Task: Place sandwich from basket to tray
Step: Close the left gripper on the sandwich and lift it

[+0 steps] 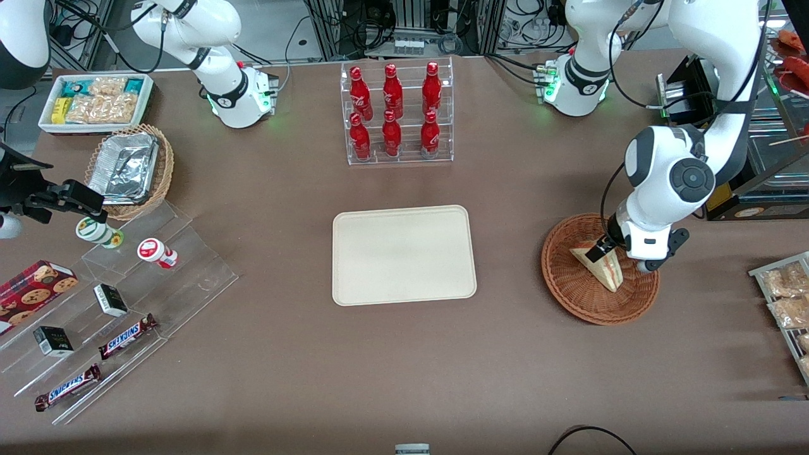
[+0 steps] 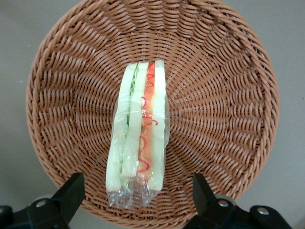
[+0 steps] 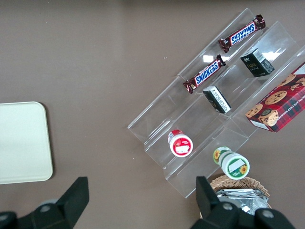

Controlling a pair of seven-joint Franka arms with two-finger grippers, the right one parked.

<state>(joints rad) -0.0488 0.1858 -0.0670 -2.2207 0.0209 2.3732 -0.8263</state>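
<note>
- Lying in the reddish-brown wicker basket [image 1: 572,287], the wrapped sandwich [image 1: 605,268] shows its red and green filling layers in the wrist view.
- Claw [image 2: 138,193] hangs low over the sandwich, fingers [image 2: 71,191] spread wide on either side, gripping nothing.
- Cream tray [image 1: 403,254] sits bare mid-surface, well apart from the basket.

Bright, even overhead light; soft shadows, sharp focus.
</note>
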